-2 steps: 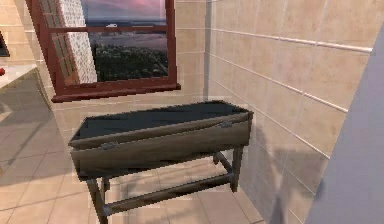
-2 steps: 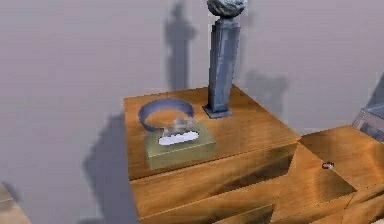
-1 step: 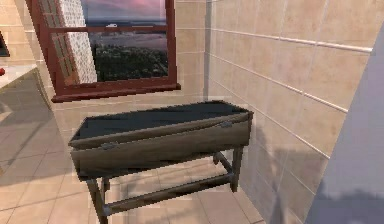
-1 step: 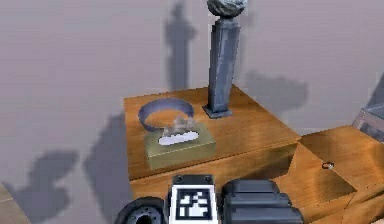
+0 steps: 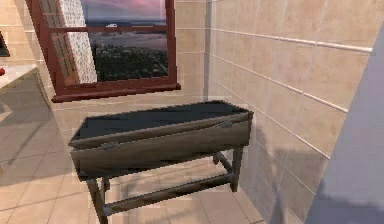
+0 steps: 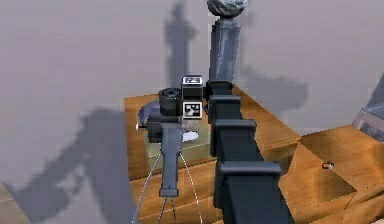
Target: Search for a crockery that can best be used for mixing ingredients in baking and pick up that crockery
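In the arm side view the dark arm (image 6: 235,150) reaches out over a wooden tabletop (image 6: 260,125). Two white marker squares (image 6: 191,96) stand at its end. Left of them is the gripper (image 6: 167,203), its dark body over a pale flat thing (image 6: 195,143) and its thin fingers (image 6: 150,190) running toward the table's near edge. I cannot tell whether it holds anything. A dark round squat part of the wrist sits on top of the gripper body.
A grey statue on a pedestal (image 6: 226,45) stands at the table's back. More wooden furniture (image 6: 340,165) lies at the right. In the forward view, a dark-topped wooden trough table (image 5: 160,135) stands under a red-framed window (image 5: 115,45), beside a tiled wall (image 5: 290,90).
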Motion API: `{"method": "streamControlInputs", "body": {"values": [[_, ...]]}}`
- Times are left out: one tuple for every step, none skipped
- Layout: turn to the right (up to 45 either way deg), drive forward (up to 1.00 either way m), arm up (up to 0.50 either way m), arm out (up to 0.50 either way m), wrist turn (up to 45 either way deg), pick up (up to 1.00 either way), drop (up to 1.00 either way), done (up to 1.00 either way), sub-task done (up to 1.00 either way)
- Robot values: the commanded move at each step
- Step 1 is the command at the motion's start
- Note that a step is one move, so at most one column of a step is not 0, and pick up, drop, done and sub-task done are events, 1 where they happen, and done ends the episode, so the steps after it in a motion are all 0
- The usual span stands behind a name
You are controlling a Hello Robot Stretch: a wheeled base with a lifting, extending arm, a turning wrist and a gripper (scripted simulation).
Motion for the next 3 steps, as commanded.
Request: {"method": "streamControlInputs", "body": {"values": [[0.0,0.00,0.00,0.00,45.0,0.00,0.00,0.00,0.00],[0.0,0.00,0.00,0.00,45.0,0.00,0.00,0.00,0.00],[0.0,0.00,0.00,0.00,45.0,0.00,0.00,0.00,0.00]]}}
